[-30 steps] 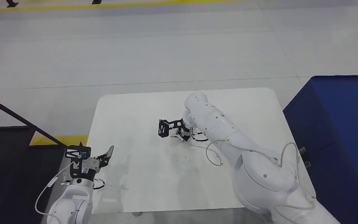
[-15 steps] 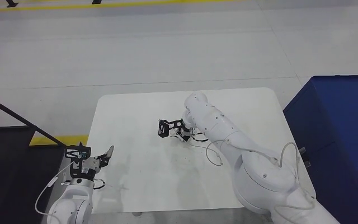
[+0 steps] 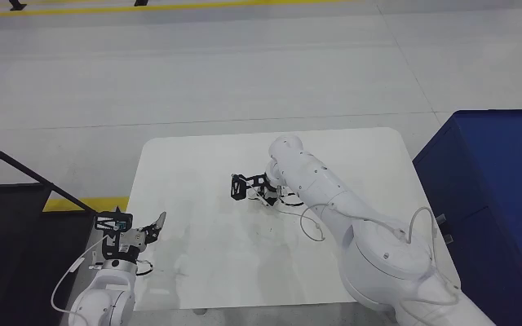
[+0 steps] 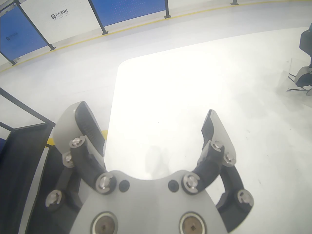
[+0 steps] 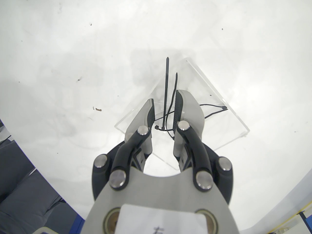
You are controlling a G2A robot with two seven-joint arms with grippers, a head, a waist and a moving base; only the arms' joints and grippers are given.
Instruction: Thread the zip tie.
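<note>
R gripper, top view: low over the middle of the white table, slightly toward the far side, at the end of the arm coming in from the near right. L gripper is well apart from it, at the table's near left edge, fingers spread w/ nothing btwn them.

Left wrist view: L gripper is released, wide open and empty. Its ribbed pads face each other above the tabletop, near a rounded corner. Far across the table, R gripper points down at a clear tray, w/ thin black lines under it.

Right wrist view: R gripper hangs straight over the clear tray, which lies flat on the table. Fingers are drawn in to a narrow gap, not clenched. Zip tie, black and straight, lies in the tray and runs up through that gap. Its head is back near the finger bases and its tip pokes out past the fingertips. A second tie curves along one finger's pad. A third tie lies bent off to the side, also inside the tray. Can't tell if the pads touch any tie.
</note>
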